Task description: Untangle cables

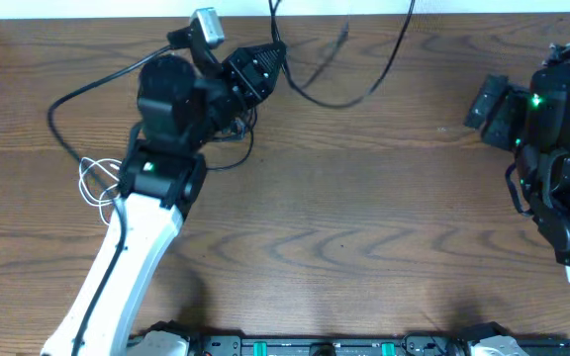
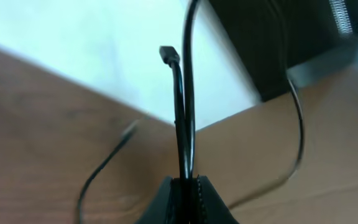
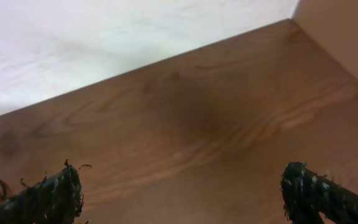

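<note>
The left arm [image 1: 132, 242] is white, the left gripper [image 2: 185, 185] black.

The surface [image 1: 344, 227] is brown wood, smooth with visible grain. The black cable [image 2: 190, 93] looks like glossy, smooth plastic. The right hand [image 3: 179, 196] has rough, frayed black pads [image 3: 51, 196].

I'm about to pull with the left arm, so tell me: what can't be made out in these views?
- Overhead: the white cable disappears under the left arm; the rest is hidden.
- Overhead: black cables run off the top edge; ends cut off.
- Left wrist: the left pincer pinches two black strands; one cable folded or two, unclear.
</note>
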Controlling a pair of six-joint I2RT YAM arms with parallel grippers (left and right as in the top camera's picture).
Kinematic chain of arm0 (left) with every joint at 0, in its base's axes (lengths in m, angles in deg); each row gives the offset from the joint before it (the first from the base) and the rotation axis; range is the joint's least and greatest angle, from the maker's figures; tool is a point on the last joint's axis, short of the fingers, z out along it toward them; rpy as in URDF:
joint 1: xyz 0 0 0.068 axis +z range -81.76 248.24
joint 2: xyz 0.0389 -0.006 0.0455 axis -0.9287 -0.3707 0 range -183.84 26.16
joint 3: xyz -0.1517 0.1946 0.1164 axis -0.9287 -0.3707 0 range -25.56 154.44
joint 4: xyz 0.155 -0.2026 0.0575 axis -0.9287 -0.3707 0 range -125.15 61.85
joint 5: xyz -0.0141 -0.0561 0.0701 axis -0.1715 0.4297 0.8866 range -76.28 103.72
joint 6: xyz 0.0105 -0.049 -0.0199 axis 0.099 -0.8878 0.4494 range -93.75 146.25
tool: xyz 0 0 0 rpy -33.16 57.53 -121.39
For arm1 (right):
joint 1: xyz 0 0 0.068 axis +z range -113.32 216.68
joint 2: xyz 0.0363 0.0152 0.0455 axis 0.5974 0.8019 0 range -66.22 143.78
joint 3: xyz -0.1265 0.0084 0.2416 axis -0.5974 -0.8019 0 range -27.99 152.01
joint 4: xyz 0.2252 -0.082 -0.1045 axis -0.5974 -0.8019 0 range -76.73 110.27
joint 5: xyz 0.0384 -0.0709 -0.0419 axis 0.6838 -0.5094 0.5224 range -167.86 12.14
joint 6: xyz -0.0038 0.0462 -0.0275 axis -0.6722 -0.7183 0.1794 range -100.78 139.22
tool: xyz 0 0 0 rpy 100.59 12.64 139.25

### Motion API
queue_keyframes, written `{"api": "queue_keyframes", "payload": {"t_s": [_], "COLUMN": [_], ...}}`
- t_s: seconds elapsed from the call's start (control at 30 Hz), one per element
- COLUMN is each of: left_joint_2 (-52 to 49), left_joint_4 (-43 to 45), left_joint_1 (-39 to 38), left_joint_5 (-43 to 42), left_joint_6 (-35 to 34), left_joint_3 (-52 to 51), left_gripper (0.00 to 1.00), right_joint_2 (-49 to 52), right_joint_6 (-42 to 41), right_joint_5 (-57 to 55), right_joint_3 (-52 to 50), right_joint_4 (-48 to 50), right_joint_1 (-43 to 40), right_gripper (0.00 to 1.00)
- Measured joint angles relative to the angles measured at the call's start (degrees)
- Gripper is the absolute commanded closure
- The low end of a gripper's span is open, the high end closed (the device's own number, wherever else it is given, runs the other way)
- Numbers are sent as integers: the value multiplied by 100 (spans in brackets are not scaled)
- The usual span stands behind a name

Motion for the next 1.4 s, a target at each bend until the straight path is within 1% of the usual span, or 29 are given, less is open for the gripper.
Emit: {"api": "queue_keyframes", "payload": {"t_s": [0.37, 0.47, 0.53, 0.57, 0.6, 0.63, 0.67, 0.73, 0.77, 0.8, 0.87, 0.93, 1.0, 1.03, 1.13, 1.2, 1.27, 1.4], "left_joint_2": [-2297, -2612, -2699, -2708, -2708, -2708, -2706, -2671, -2640, -2601, -2549, -2538, -2544, -2546, -2566, -2577, -2577, -2577], "left_joint_4": [-166, 94, 686, 1132, 1794, 2691, 2929, 4087, 4374, 4465, 4210, 3543, 2520, 1923, 555, -87, -509, -861], "left_joint_1": [35, 37, 35, 35, 33, 33, 35, 33, 33, 33, 33, 33, 33, 33, 33, 33, 33, 33], "left_joint_5": [-94, -337, -527, -627, -756, -846, -903, -977, -994, -990, -964, -903, -802, -684, -372, -138, 46, 267], "left_joint_6": [2, -26, -166, -273, -422, -597, -673, -1034, -1172, -1296, -1460, -1495, -1377, -1231, -813, -570, -417, -131], "left_joint_3": [-66, -140, -188, -205, -232, -225, -192, -157, -140, -127, -109, -87, -94, -96, -133, -142, -144, -144], "left_gripper": [92, 92, 92, 92, 92, 92, 92, 92, 92, 92, 93, 92, 92, 92, 92, 92, 92, 92], "right_joint_2": [-9, -9, -9, -9, -9, -9, -9, -9, -9, -9, -9, -9, -9, -9, -9, -9, -9, -9], "right_joint_6": [-11, -11, -11, -11, -11, -11, -11, -11, -11, -11, -11, -11, -11, -11, -11, -11, -13, -13], "right_joint_5": [-4, 2, 11, 13, 15, 9, 17, 13, 13, 15, 13, 11, 13, 11, 11, 15, 15, 15], "right_joint_3": [0, 0, 0, 0, 0, 0, -2, -2, -2, -2, -2, -2, -2, -2, -2, -2, -2, -2], "right_joint_4": [-116, -118, -111, -111, -111, -114, -120, -151, -160, -170, -175, -181, -192, -205, -269, -284, -286, -289], "right_joint_1": [-70, -70, -70, -70, -72, -72, -72, -72, -72, -72, -72, -72, -72, -72, -72, -72, -72, -72], "right_gripper": [1, 1, 1, 1, 1, 1, 1, 1, 1, 1, 1, 1, 1, 1, 1, 1, 1, 1]}}
